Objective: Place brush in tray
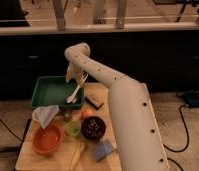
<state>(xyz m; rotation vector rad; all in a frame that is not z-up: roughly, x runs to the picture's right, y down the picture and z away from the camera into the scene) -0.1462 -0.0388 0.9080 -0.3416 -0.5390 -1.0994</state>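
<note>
Got the gripper (pixel 75 75) hanging wrist-down over the right half of the tray (pixel 39 95), toward the far left corner of the table (pixel 26 161). Grip state: open wide. Seeing the brush (pixel 74 94) slanted directly below, handle top meeting the gripper, pale head lower and to the left, inside the rim outline near the tray's right wall. Can't say whether resting on the tray floor or still just above it. Reads as the release step, with only retreat left to do. Guessing at the top-down pose: probably chosen to clear the raised rim and drop the head in first. Guessing at the right-side drop point too: nearest part of the tray to the arm, so the shortest reach. Worth noting the clutter elsewhere: dark block (pixel 94 102) just beside the tray's right wall, white crumpled cloth (pixel 44 115) at the tray's near left corner, orange bowl (pixel 46 139), dark bowl (pixel 93 127) and yellow utensil (pixel 77 152) packed toward the near edge. Suggest lifting straight up afterwards, not sideways, to avoid clipping the block or dragging the handle over the rim. Main risk, as judged: handle propped on the right wall and tipping out toward the block.
</note>
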